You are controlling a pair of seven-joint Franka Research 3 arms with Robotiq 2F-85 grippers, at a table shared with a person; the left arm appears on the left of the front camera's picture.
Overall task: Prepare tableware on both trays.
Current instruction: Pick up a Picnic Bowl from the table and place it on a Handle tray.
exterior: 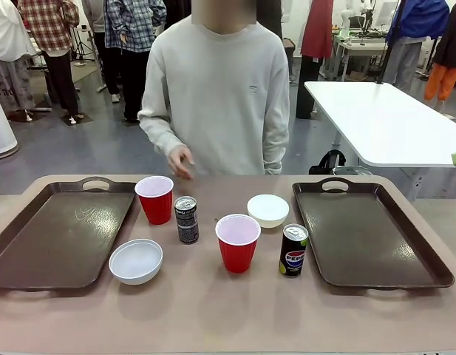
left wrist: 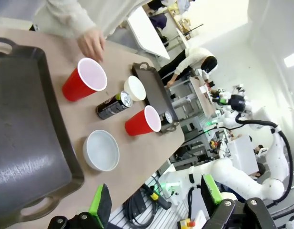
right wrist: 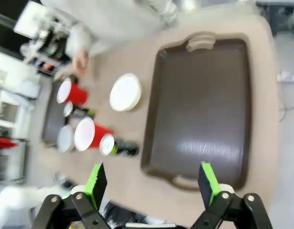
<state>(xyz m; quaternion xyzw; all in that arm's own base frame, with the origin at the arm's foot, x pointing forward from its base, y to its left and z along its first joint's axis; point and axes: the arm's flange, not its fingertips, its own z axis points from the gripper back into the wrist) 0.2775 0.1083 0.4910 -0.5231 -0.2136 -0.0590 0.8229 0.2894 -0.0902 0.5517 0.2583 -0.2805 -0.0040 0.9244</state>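
Both brown trays, left [exterior: 58, 237] and right [exterior: 368, 237], lie bare at the table's two ends. Between them stand a red cup [exterior: 155, 200], a dark grey can [exterior: 186, 220], a second red cup [exterior: 237, 244] and a Pepsi can [exterior: 293, 250]. One white bowl [exterior: 136, 261] sits near the left tray, the other [exterior: 268, 210] farther back. My left gripper [left wrist: 156, 198] hangs open high above the left tray's [left wrist: 23, 133] near corner. My right gripper [right wrist: 151, 183] is open high over the right tray's [right wrist: 204, 109] near edge. Neither holds anything.
A person stands at the far side with one hand [exterior: 181, 160] hovering just behind the far red cup. A white table [exterior: 383, 118] stands behind at the right. People move in the background.
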